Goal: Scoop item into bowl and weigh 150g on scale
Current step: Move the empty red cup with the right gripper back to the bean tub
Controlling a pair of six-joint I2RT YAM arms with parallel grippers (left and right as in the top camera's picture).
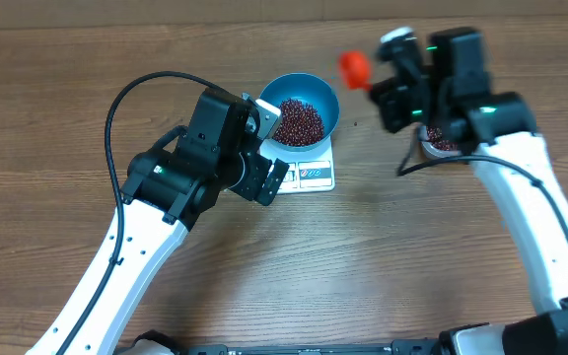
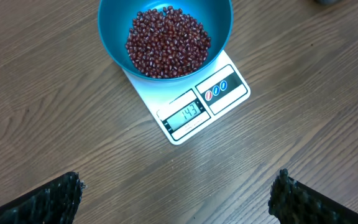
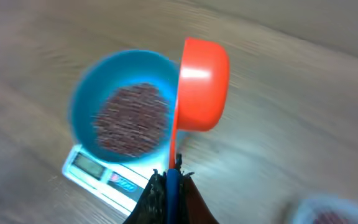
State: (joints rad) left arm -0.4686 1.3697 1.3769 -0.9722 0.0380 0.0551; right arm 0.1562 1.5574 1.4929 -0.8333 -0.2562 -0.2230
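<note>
Counter (image 1: 363,256): brown wood grain, carrying everything I list here, left to right.

Left tool (image 2: 179,204): I see its two black fingertips (image 2: 55,198) far apart at the bottom corners of its own camera view, jaws wide open, nothing between them. It hangs above the counter just left of the scale, facing the bowl.

Scale (image 2: 238,93): flat, white, rectangular, lying on the counter square to the wood grain. Its display (image 2: 185,115) reads 143 in my left wrist view.

Bowl (image 2: 114,31): bright blue, round, deep, upright on the far part of the scale and overhanging its edges.

Beans (image 2: 166,40): small, dark red-brown, a loose heap covering the bottom of the bowl.

Scoop (image 3: 201,84): orange-red, round cup on a thin handle, held in the air. From overhead I place it right of the bowl and apart from it. It is tilted on its side, and I cannot tell whether anything is in it.

Right tool (image 3: 169,193): jaws closed on the end of the scoop's handle. Its camera view is blurred.

Tub (image 1: 442,143): holds more beans, far right, mostly hidden under the right arm.
</note>
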